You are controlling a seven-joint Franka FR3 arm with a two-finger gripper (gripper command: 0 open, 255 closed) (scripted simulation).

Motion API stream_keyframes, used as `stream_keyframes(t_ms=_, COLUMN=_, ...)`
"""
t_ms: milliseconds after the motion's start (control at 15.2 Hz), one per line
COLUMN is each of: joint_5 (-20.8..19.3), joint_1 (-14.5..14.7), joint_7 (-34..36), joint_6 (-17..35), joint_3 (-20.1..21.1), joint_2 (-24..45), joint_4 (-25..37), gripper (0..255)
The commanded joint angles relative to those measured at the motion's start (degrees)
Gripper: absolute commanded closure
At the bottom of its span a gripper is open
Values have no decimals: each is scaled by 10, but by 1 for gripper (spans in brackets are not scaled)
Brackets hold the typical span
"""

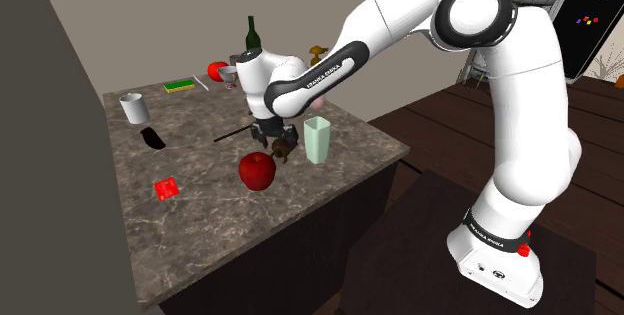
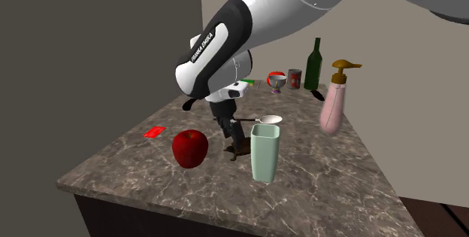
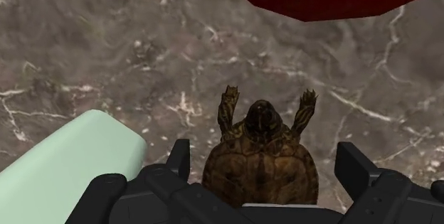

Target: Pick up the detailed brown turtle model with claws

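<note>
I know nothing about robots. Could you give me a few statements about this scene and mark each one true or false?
1. The brown clawed turtle model lies between the black end effector's fingers. True.
2. The fingers clamp its shell. False: gaps show on both sides.
3. The pale green square cup has tipped over. False: it stands upright.
4. The round red apple rests on the marbled countertop. True.

You can count one tabletop [image 1: 200, 238], one brown turtle [image 3: 260, 162], one red apple [image 2: 190, 148], one pale green cup [image 2: 264, 153], one white mug [image 1: 134, 108], one dark green bottle [image 2: 313, 64], one pink pump dispenser [image 2: 334, 104], one spoon [image 2: 269, 120], one goblet [image 2: 277, 82], one dark can [image 2: 294, 79], one flat red card [image 2: 155, 132], one green-and-yellow block [image 1: 181, 85] and two black objects [image 1: 153, 140]
</note>
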Motion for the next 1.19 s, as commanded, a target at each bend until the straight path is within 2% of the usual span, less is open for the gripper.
stream_keyframes(t_ms=0, joint_5=-7, joint_1=3, joint_7=8, joint_6=10, joint_3=-4, joint_2=8, joint_4=-3, gripper=0)
stream_keyframes(t_ms=264, joint_5=-15, joint_1=6, joint_7=15, joint_6=22, joint_3=-9, joint_2=20, joint_4=-6, gripper=0)
stream_keyframes(t_ms=330, joint_5=-15, joint_1=6, joint_7=15, joint_6=22, joint_3=-9, joint_2=20, joint_4=-7, gripper=255)
stream_keyframes(t_ms=924, joint_5=-15, joint_1=6, joint_7=15, joint_6=22, joint_3=-9, joint_2=20, joint_4=-6, gripper=255)
stream_keyframes(t_ms=1122, joint_5=-5, joint_1=3, joint_7=6, joint_6=8, joint_3=-3, joint_2=7, joint_4=-3, gripper=255)
